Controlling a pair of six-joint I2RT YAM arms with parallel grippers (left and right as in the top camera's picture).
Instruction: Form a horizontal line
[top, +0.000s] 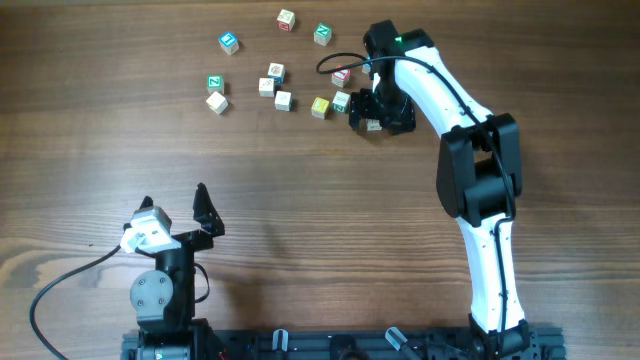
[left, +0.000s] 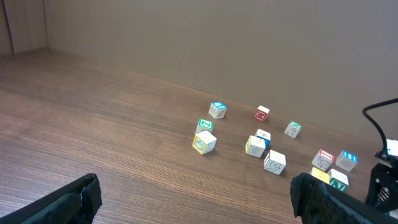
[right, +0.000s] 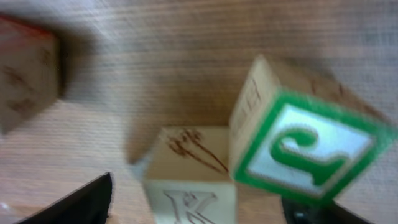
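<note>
Small wooden letter cubes lie in an uneven row at the table's far side: a pale cube, another pale cube, a yellow-faced cube and a green-faced cube. My right gripper is down at the row's right end, open around a pale cube. In the right wrist view that pale K cube sits between my spread fingers, with a gap on its left. The green-faced cube leans tilted against its right side. My left gripper hangs wide open over bare wood, near the front left.
Loose cubes lie around the row: blue-faced, red-faced, green-faced, green next to a pale one, and a red-topped one beside my right gripper. A black cable loops over there.
</note>
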